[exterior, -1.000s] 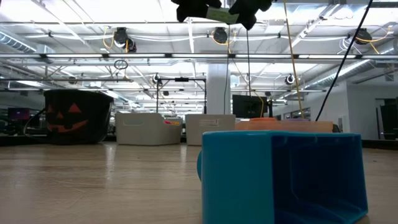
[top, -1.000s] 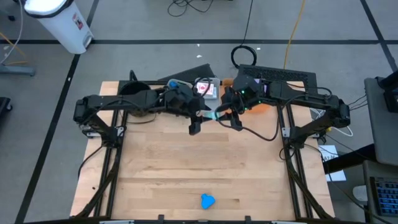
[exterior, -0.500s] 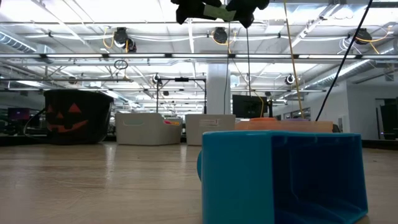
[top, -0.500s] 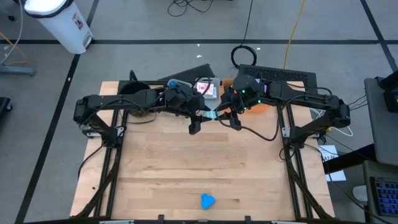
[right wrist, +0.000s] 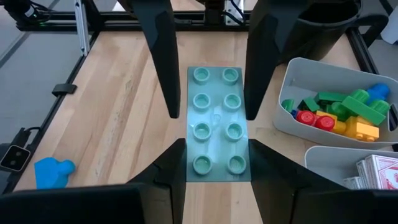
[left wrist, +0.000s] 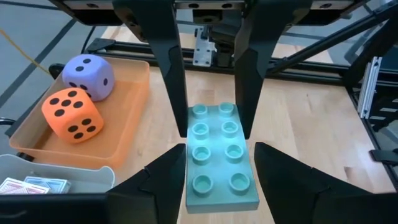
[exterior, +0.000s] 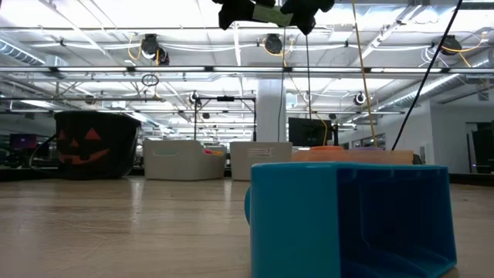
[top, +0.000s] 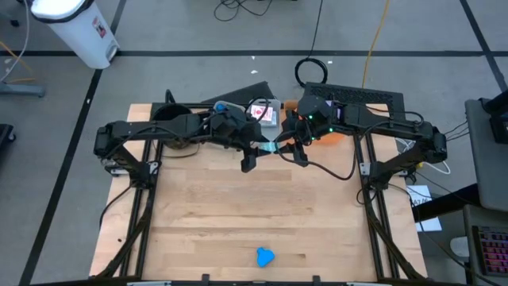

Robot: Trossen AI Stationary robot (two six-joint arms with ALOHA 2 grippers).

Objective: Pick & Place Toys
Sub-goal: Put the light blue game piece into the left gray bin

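A pale teal eight-stud block [top: 271, 148] hangs high over the far middle of the table, between my two grippers. My left gripper [left wrist: 219, 146] is half open around one end, reaching in from the table's left. My right gripper [right wrist: 216, 141] is shut on the other end, reaching in from the right. In the low view the block [exterior: 267, 15] shows at the top edge. A blue block [top: 264, 257] rests on the table near its front edge. An orange die [left wrist: 71, 115] and a purple die [left wrist: 89, 76] lie in the orange tray [left wrist: 134, 124]. My left gripper has the block's two long sides [left wrist: 194, 177] between its two fingers, at the end toward the table's left. The fingers slant down from the left and run along the block. The block is lifted clear, studs up, about level. My right gripper pinches the same two long sides [right wrist: 194, 163] at the opposite end, toward the table's right. Its fingers slant down from the right and run along the block. The two pairs of fingertips nearly meet at the block's middle.
At the table's far edge stand a grey bin [right wrist: 292, 124] of coloured blocks, a second bin with playing cards [right wrist: 373, 168] and a round black pot [exterior: 96, 143]. The bare wood [top: 254, 206] between the arms and the blue block is free.
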